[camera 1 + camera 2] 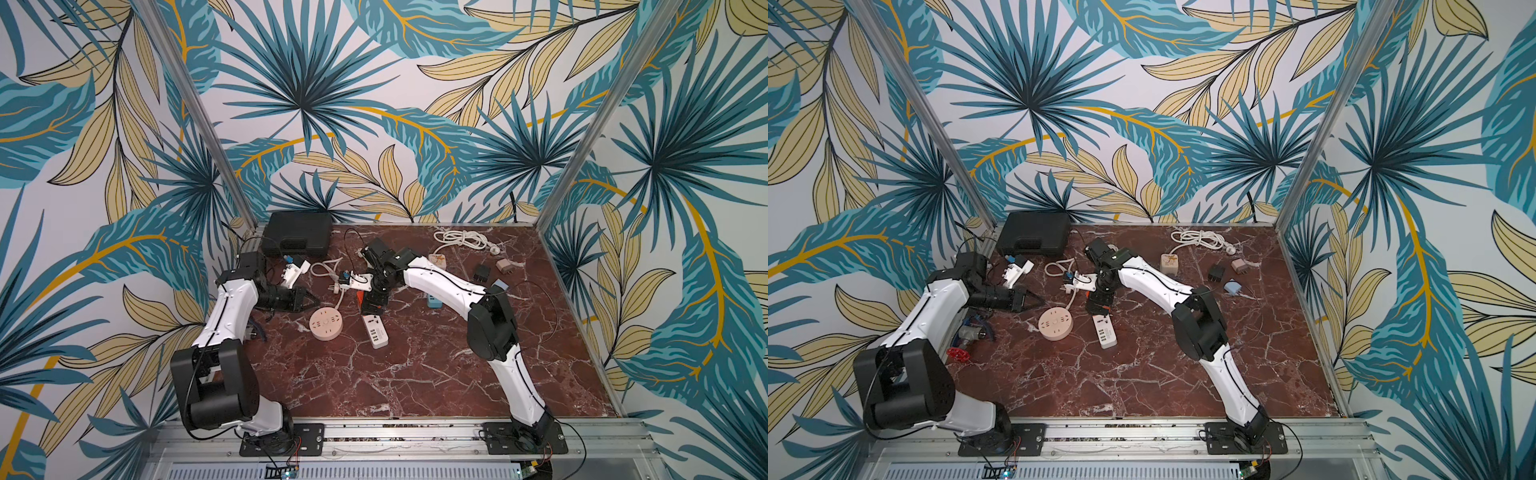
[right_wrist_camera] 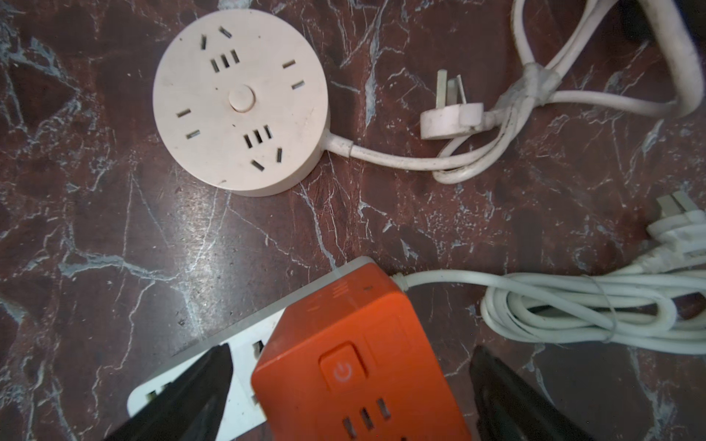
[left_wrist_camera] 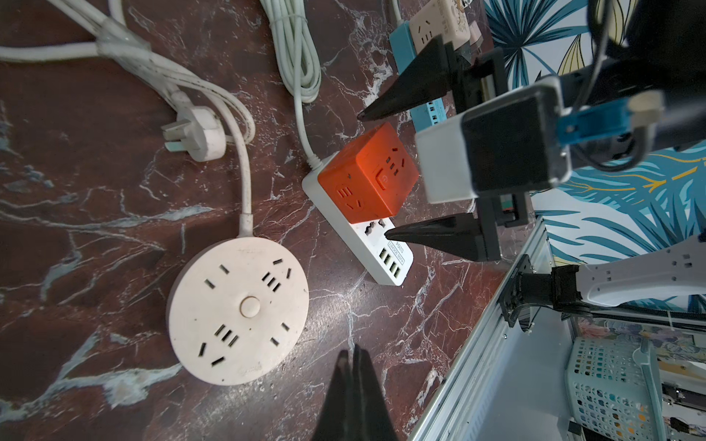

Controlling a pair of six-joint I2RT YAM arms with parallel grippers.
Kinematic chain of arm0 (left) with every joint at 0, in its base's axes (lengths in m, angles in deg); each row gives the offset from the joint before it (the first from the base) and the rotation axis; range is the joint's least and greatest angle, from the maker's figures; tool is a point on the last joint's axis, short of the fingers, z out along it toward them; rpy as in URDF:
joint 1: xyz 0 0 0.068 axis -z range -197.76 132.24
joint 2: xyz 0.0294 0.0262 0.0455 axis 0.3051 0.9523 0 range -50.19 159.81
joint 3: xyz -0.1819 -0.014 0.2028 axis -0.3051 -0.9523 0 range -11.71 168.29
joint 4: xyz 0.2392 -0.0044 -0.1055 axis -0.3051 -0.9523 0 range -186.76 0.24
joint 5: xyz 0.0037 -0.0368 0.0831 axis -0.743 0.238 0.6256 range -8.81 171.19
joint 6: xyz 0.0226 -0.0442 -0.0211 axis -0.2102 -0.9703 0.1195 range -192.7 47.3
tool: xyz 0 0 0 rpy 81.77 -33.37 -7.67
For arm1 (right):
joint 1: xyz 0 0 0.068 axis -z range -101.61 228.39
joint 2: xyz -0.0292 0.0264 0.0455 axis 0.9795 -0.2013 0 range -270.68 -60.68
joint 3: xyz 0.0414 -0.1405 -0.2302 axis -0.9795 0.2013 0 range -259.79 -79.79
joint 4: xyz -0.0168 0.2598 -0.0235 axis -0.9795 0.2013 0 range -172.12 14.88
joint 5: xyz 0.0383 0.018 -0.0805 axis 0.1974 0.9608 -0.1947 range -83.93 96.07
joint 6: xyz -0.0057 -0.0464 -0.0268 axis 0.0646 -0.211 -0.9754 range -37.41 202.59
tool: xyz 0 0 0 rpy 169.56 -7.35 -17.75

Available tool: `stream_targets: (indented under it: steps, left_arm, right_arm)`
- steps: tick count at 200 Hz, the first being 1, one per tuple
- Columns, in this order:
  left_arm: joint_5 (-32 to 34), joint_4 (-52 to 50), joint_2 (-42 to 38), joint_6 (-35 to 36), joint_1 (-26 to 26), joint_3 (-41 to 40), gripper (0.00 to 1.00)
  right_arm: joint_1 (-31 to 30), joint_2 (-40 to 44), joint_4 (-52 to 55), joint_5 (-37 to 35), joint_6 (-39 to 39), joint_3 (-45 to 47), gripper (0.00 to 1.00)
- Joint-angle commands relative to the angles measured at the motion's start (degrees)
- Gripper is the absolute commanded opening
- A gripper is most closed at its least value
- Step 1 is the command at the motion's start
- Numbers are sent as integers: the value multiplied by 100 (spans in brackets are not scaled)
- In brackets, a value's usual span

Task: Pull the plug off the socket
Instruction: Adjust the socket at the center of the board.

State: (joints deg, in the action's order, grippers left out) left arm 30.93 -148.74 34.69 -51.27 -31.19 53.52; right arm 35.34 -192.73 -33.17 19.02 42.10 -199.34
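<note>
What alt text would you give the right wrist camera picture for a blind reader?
An orange cube plug sits in a white power strip, the open right gripper straddling it without touching. Beyond lie a round beige socket and a coiled white cable on the marble table.

The plug is an orange cube adapter [image 3: 368, 172] with slots on its faces and a power button on one of them. It stands seated in the far end of the socket, a flat white power strip [image 1: 376, 332] that lies left of the table's middle, running lengthwise from the far edge toward the near edge. Four USB ports fill the strip's near end. Its white cord [image 2: 573, 305] leaves the far end beside the cube and lies bundled on the table.
</note>
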Motion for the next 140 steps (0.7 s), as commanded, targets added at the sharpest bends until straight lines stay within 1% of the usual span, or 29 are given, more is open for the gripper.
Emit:
stream_targets:
  steps: [1,10,20,25,34,81,91,96,101,105,112,126,140]
  left_arm:
    - [-105,-8,25,45,-28,-73,0]
    - [-111,-3,37,37,-28,-72,0]
    - [-113,-8,56,37,-28,-72,0]
    - [-115,-8,55,37,-28,-72,0]
    - [-115,0,66,40,-29,-72,0]
    - [-67,-43,64,45,-28,-38,0]
    - [-57,-52,73,45,-28,-37,0]
    - [-50,-44,81,45,-28,-37,0]
    - [-33,-43,94,45,-28,-30,0]
    - [-33,-43,106,45,-28,-28,0]
    - [-5,-44,142,45,-32,-20,0]
    - [9,-81,209,69,-28,13,0]
    - [-35,-193,285,169,-28,62,0]
  right_arm:
    - [-11,-115,264,95,-161,-95,99]
    - [-11,-132,281,69,-162,-88,99]
    - [-11,-154,269,38,-156,-86,95]
    - [-11,-167,250,26,-152,-85,91]
    - [-11,-185,198,4,-116,-86,88]
    - [-19,1,-577,-308,517,244,64]
    - [-41,83,-731,-413,640,340,53]
    - [-52,125,-800,-473,705,389,40]
    - [-61,160,-869,-528,788,432,33]
    - [-71,197,-928,-585,865,474,30]
    - [-94,264,-1046,-647,986,551,29]
    - [-141,375,-1269,-844,1238,684,20]
    - [-191,416,-1365,-1084,1479,746,6]
